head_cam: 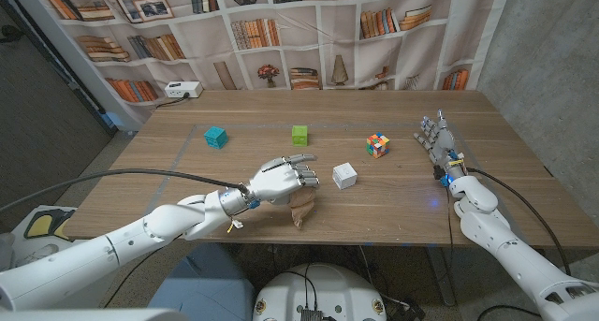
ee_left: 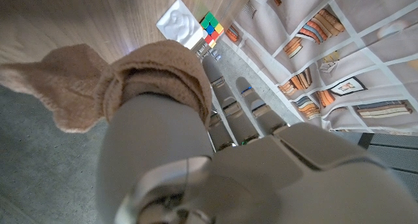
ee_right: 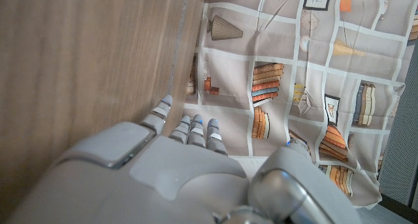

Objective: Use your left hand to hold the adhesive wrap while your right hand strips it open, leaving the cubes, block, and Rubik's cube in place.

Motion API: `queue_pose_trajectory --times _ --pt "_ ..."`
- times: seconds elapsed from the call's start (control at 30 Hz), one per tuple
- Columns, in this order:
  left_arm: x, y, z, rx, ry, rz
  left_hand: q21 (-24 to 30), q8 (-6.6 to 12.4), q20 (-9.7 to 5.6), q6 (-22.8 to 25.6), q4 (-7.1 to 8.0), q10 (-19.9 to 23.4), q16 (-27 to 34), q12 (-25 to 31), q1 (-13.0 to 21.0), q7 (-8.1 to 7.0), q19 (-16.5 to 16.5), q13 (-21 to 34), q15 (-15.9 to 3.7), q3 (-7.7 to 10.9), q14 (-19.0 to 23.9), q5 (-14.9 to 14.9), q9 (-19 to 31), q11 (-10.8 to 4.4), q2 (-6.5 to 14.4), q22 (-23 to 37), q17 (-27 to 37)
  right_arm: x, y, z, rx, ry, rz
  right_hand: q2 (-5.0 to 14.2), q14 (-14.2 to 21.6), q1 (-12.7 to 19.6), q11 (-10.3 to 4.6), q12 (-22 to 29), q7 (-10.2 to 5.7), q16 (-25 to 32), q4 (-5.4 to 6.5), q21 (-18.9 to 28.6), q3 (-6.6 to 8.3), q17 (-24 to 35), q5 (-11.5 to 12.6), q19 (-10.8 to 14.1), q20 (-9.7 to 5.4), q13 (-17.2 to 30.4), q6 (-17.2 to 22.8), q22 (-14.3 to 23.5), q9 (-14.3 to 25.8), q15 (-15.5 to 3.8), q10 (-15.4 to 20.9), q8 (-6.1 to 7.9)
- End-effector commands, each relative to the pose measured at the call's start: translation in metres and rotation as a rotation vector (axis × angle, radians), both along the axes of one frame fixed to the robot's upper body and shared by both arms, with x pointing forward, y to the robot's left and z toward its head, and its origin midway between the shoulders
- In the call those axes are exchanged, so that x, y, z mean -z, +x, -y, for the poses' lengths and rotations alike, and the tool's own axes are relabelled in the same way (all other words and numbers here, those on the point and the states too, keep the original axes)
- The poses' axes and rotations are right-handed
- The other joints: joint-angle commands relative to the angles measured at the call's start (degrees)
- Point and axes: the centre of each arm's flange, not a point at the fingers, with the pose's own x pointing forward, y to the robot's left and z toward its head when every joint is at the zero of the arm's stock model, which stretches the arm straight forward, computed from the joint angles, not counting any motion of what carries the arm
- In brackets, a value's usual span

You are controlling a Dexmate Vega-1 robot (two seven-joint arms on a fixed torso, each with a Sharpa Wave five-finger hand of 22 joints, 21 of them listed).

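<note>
My left hand (head_cam: 281,179) hovers over the table's front middle and holds the tan adhesive wrap (head_cam: 301,211), which hangs below it near the table edge. In the left wrist view the wrap (ee_left: 153,64) bunches around the thumb, with a loose tail trailing off. My right hand (head_cam: 438,138) stands at the table's right side, fingers apart and holding nothing. The white block (head_cam: 344,175) lies just right of my left hand. Farther back sit the Rubik's cube (head_cam: 377,145), the green cube (head_cam: 299,135) and the teal cube (head_cam: 216,137). The block (ee_left: 179,20) and the Rubik's cube (ee_left: 210,28) lie beyond my left hand's fingers.
A bookshelf-print curtain (head_cam: 309,31) hangs behind the table. A white power strip (head_cam: 178,90) sits at the back left corner. Bare wood (ee_right: 78,67) lies under my right hand (ee_right: 163,172).
</note>
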Motion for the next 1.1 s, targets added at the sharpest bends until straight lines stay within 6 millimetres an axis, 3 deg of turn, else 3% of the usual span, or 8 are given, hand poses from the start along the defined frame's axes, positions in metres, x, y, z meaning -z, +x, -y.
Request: queue_pose_trajectory --times 0.03,1.1 --pt "-0.009 0.006 -0.004 0.003 -0.11 0.053 0.3 -0.29 0.2 -1.4 0.18 -1.0 -0.4 0.3 0.5 0.1 -0.5 19.7 -0.04 -0.27 -0.9 -0.2 17.4 -0.15 0.5 0.2 0.2 -0.007 0.0 0.0 0.0 0.007 0.014 0.43 0.3 0.1 0.01 0.2 0.2 0.0 -0.38 0.1 0.06 0.1 -0.2 0.3 0.01 0.2 0.4 0.1 0.1 -0.25 0.5 0.06" --pt "-0.019 0.023 0.004 0.072 -0.369 0.044 1.0 0.27 0.64 -3.8 1.05 -2.0 -2.3 1.3 0.6 0.75 -1.1 19.4 0.24 -0.5 -1.6 -0.6 16.8 -0.29 1.4 0.5 -0.2 -0.022 0.015 -0.007 -0.045 0.033 0.039 0.56 0.4 0.2 0.03 0.2 0.23 0.0 -0.49 0.1 0.09 0.1 -0.2 0.3 0.05 0.2 0.5 0.1 0.1 -0.31 0.6 0.05"
